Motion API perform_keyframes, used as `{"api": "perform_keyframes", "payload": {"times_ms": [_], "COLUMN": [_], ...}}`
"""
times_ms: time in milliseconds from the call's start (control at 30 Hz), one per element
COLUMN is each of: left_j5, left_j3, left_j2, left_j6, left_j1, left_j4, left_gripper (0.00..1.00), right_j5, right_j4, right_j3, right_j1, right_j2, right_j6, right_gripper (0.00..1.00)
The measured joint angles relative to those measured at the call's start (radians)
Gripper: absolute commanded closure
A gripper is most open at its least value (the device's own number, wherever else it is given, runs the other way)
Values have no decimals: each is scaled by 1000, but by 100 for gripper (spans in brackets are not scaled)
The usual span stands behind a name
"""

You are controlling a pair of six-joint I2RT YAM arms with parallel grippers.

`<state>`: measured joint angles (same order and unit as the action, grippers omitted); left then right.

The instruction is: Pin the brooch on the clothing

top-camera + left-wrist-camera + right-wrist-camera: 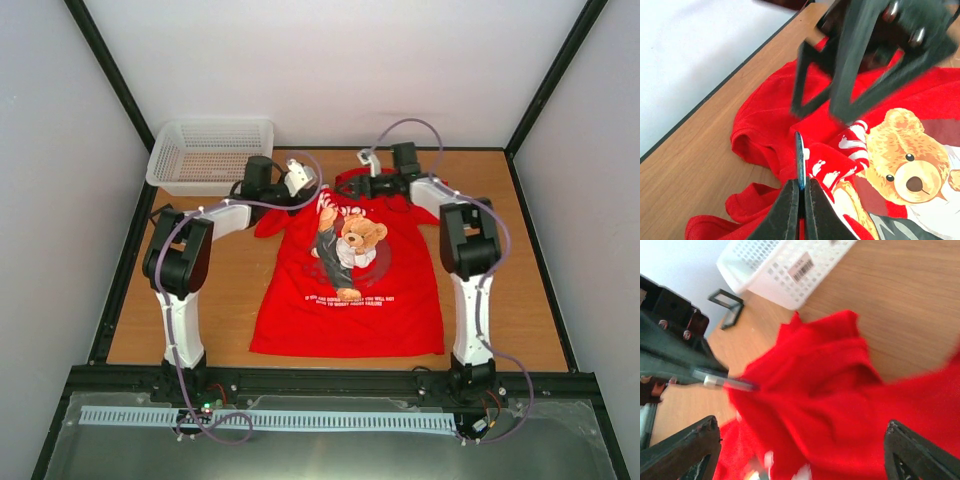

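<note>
Broadly, the wooden table (530, 300) fills the enclosure, its brown grain smooth and bare along the left, right and far edges, with pale walls close on three sides. On its middle lies the red T-shirt (345, 310), soft knit cloth. The hem is spread flat toward the arm bases, while the collar and left shoulder are bunched into rounded folds at the far end. Its printed brown bear (905, 160) shows a fuzzy face and a dark nose, with white lettering creased into the folds beside it. A white basket (205, 155) of rigid plastic mesh stands in the far left corner, just beyond the raised shoulder of the shirt and apart from it, with a barcode sticker on its side. Both arms reach inward over the collar, leaving little room between them there. The right tool (800, 425) hovers over the bunched cloth with its dark fingers spread wide, gripping nothing, and in the left wrist view it stands directly in front of the folds. The left tool (800, 187) is clenched on the brooch (799, 157), a thin dark-blue disc seen edge-on and upright. The brooch is against the gathered red fabric at the shirt's upper left. Its far end meets a fold, but I cannot tell whether it has gone through the cloth.
</note>
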<state>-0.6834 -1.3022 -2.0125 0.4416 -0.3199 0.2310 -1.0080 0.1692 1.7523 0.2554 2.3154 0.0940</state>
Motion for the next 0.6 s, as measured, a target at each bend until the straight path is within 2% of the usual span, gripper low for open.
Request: {"api": "perform_keyframes", "payload": {"times_ms": [167,233,400,600], "left_j5": [46,70,146,289], "left_j3": [0,0,0,0], "left_j2": [0,0,0,0], "left_j6": [43,61,102,166], "left_j1": [-13,-15,-22,-46], "left_j4": [-11,-23,-49,-63], "left_gripper": [99,99,99,99], "right_j5": [100,150,369,620], "right_j4": [-31,-27,74,234], "right_j3": [-258,-285,-223,-35], "right_j1": [-129,-161,-157,-144], "right_j2": [-239,-289,-301,-175], "right_j6": [-48,-69,-151,-239], "right_gripper": [0,0,0,1]}}
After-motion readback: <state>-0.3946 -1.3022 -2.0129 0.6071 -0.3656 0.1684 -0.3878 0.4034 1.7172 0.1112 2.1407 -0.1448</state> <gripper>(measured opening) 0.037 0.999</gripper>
